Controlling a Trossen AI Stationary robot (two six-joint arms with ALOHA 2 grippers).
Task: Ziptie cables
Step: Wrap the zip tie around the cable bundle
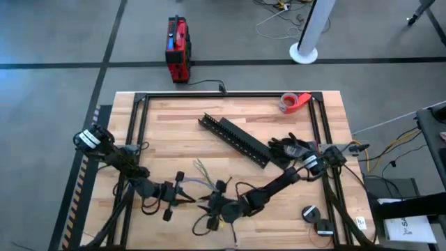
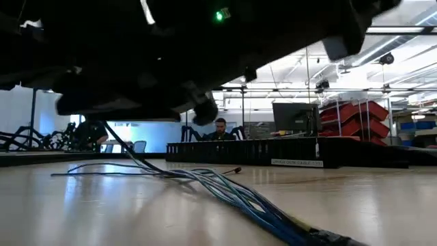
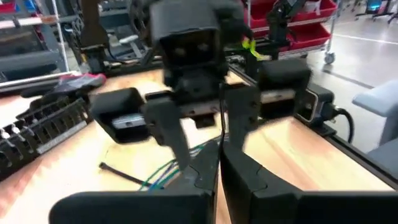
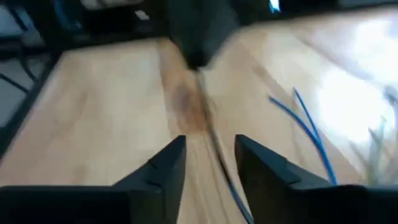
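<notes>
Wooden surface (image 1: pixel 174 122) fills the middle of the high view, grey floor around it, red box (image 1: pixel 178 49) at upper centre. I've got both arms low at the bottom centre of the frame, the left gripper (image 1: pixel 187 200) and right gripper (image 1: pixel 209 206) nose to nose, probably so both can work one spot on the bundle. The cables (image 1: pixel 202 174) lie just above them, fanning toward the black slotted rails (image 1: pixel 233 139). Tape roll (image 1: pixel 294 102) upper right, unused.

Low view: cables (image 2: pixel 225 191) run across the wood from left to lower right, lying flat. Dark arm bodies block the whole top; I can't pick out either gripper there.

Left wrist view: my left gripper's fingers (image 3: pixel 261 186) sit together at the bottom, nearly touching; whether they pinch anything I can't tell. The right gripper (image 3: pixel 199 140) faces me, fingers apart, cables (image 3: pixel 165 174) beneath it. A thin dark strip (image 3: pixel 121 173) beside them may be the ziptie, unsure.

Right wrist view: right gripper fingers (image 4: pixel 165 165) apart, straddling a thin strand; blue cables (image 4: pixel 308 134) off to the right. Blurred, little else readable.
</notes>
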